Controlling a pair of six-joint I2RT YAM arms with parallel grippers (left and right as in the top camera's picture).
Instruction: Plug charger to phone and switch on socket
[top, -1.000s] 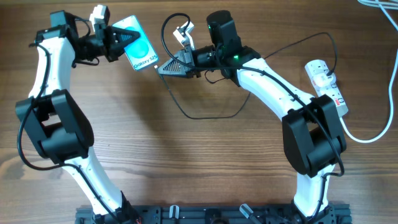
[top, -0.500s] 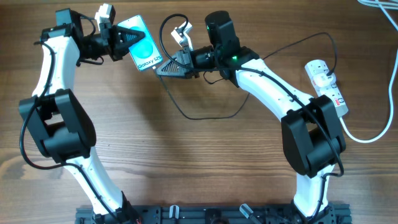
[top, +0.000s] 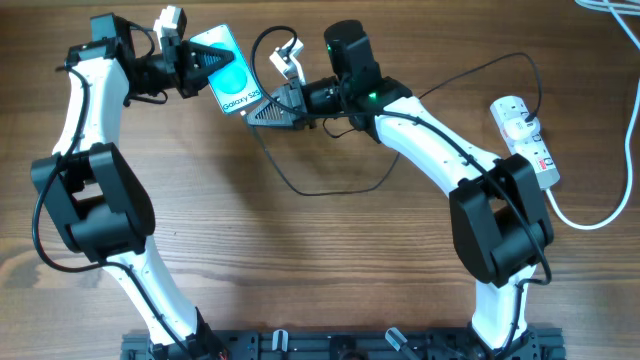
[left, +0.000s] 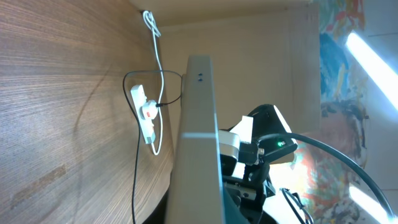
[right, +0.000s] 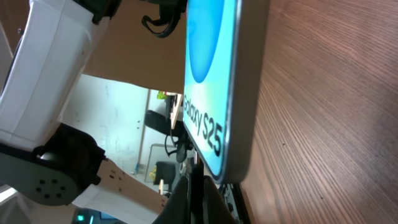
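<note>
My left gripper (top: 196, 64) is shut on the phone (top: 228, 74), which has a light blue screen with a teal oval and "Galaxy S25" text, and holds it above the table at the back left. In the left wrist view the phone (left: 198, 143) shows edge-on. My right gripper (top: 262, 108) is shut on the connector end of the black charger cable (top: 330, 186), its tip right at the phone's lower end (right: 214, 93). The cable loops over the table to a white plug (top: 521, 128) in the socket (top: 528, 142) at the right.
The socket's thick white cord (top: 625, 160) curves along the right edge. A bundled part of it lies at the back right corner. The wooden table (top: 300, 260) spreads in front of both arms.
The left gripper has carried the phone slightly right toward the right gripper. The right gripper has shifted left with the connector until its tip meets the phone's end.
</note>
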